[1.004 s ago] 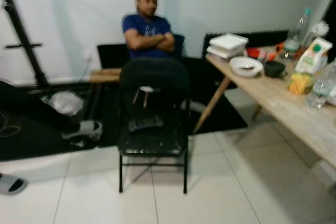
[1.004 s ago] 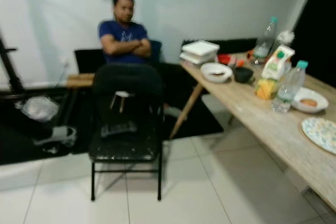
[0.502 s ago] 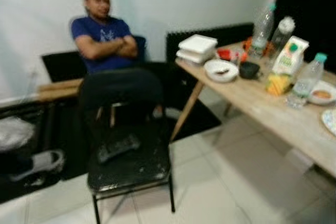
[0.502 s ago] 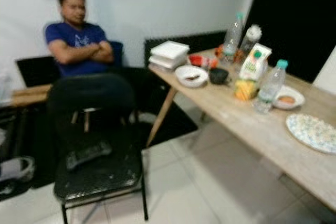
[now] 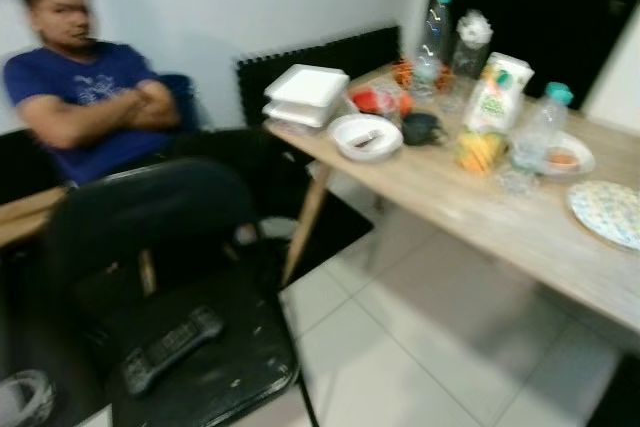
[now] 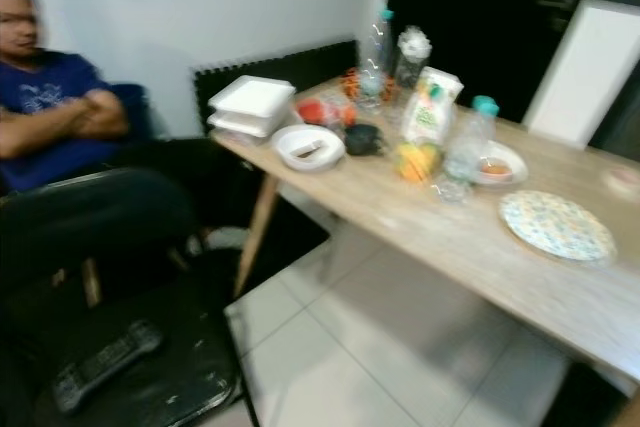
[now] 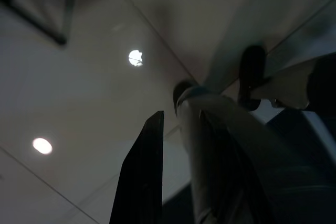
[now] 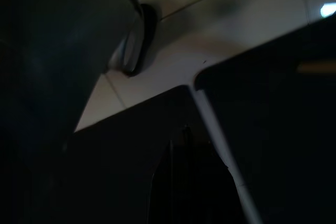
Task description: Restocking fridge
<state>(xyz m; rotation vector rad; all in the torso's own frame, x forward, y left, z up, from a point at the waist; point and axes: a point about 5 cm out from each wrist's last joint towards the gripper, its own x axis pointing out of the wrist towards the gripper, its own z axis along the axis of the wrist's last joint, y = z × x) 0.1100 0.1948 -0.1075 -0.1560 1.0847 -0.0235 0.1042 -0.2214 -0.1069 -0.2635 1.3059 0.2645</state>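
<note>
Wooden table: carries the goods to restock, grouped near its far end, well ahead of both idle grippers.
Juice carton: upright beside water bottle, easy to reach.
Left gripper: hangs floorward; spread unclear.
Right gripper: too dark to tell.

To our right we see a table bearing boxes, a bowl, a carton, bottles and a plate, while to our left a remote lies on a chair before a seated person.
</note>
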